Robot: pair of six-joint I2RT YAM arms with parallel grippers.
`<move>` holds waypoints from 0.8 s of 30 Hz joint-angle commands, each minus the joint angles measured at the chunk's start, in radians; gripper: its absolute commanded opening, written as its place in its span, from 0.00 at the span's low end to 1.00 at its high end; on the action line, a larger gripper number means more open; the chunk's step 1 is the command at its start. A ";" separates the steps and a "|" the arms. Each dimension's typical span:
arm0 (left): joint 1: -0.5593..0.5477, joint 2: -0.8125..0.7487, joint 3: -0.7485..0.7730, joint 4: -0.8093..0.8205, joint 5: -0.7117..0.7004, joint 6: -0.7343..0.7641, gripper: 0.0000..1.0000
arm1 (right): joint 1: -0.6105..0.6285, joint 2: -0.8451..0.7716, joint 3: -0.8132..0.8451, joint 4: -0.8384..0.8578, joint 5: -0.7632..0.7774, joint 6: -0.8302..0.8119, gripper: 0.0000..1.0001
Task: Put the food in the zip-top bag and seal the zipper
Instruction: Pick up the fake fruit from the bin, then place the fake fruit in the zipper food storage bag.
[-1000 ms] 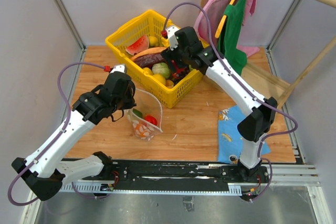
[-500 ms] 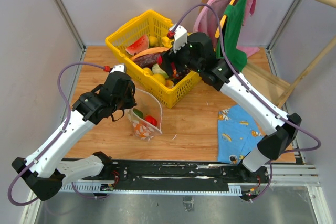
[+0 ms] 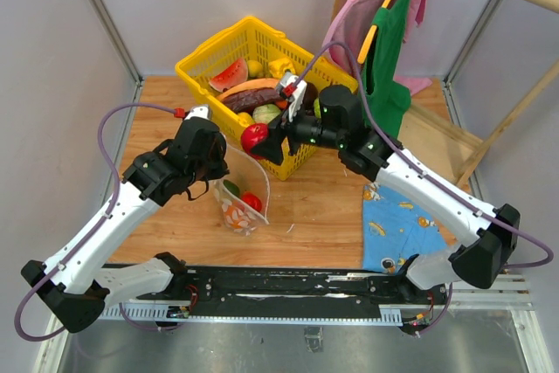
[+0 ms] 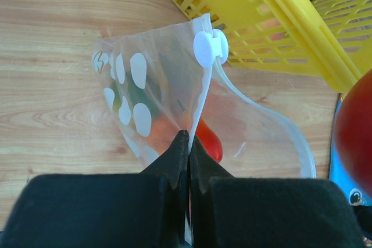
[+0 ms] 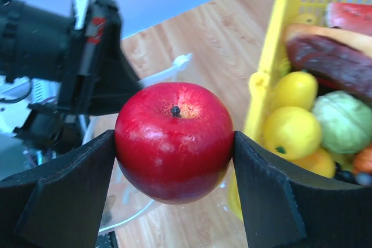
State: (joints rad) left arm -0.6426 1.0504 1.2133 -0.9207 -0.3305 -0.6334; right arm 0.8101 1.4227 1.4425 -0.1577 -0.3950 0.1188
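The clear dotted zip-top bag (image 3: pixel 240 194) stands open on the table in front of the basket, with a red piece (image 3: pixel 251 201) and a green piece of food inside. My left gripper (image 3: pixel 220 183) is shut on the bag's rim, seen in the left wrist view (image 4: pixel 189 143), where the white zipper slider (image 4: pixel 209 47) sits at the rim's far end. My right gripper (image 3: pixel 262 140) is shut on a red apple (image 3: pixel 254 136) and holds it above the bag's mouth beside the basket; the apple fills the right wrist view (image 5: pixel 174 133).
The yellow mesh basket (image 3: pixel 210 54) behind holds a watermelon slice (image 3: pixel 228 73), an eggplant (image 3: pixel 253 95), a cabbage (image 3: pixel 267 113) and lemons (image 5: pixel 290 132). A blue patterned cloth (image 3: pixel 397 224) lies at the right. Clothes (image 3: pixel 384 32) hang on a wooden rack at the back right.
My right gripper has lifted the red apple out of the basket and swung left and up toward the bag's mouth. The left arm and bag have stayed put.
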 commanded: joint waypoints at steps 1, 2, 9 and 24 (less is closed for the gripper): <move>0.012 -0.002 -0.008 0.029 0.012 -0.010 0.00 | 0.037 -0.046 -0.079 0.149 -0.148 0.076 0.35; 0.013 -0.003 -0.009 0.028 0.016 -0.011 0.00 | 0.040 -0.046 -0.096 0.156 -0.173 0.085 0.35; 0.018 -0.010 -0.017 0.028 0.025 -0.015 0.00 | 0.072 -0.017 -0.133 0.158 -0.258 0.095 0.36; 0.018 -0.028 -0.018 0.035 0.036 -0.002 0.00 | 0.109 0.075 -0.159 0.092 -0.148 0.004 0.46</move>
State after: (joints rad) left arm -0.6304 1.0431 1.2022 -0.9131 -0.3046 -0.6361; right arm 0.9051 1.4864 1.3003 -0.0742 -0.5896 0.1543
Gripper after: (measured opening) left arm 0.011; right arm 0.755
